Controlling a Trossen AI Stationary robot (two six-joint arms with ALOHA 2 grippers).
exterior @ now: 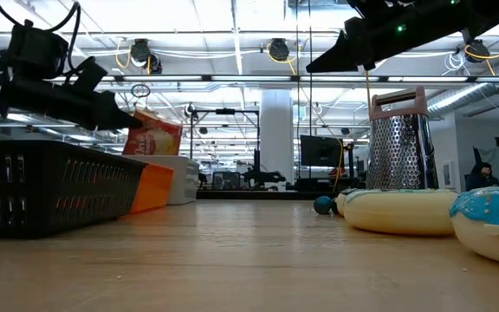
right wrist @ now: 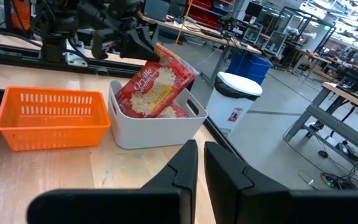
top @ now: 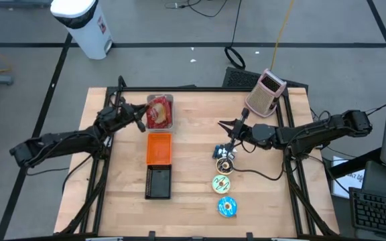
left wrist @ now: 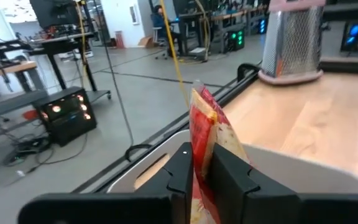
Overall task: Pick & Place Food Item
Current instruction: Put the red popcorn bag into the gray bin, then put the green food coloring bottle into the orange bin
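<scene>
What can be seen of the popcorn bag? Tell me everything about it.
The popcorn bag is a flat, glossy packet, red with a yellow panel, white lettering and a popcorn picture. It stands tilted, its lower end inside the white bin at the table's far side, beside the orange basket. Its upper edge sits between the fingers of the left pincer, which are close around it. More red packaging lies in the bin beneath it.

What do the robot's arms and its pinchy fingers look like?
Both arms are dark, nearly black, built from chunky jointed segments with thin black cables looping beside them. The left gripper and the right gripper each end in two flat, blocky black fingers with angled tips. From table height, a tiny green light glows on the arm overhead. I see no writing on them.
</scene>
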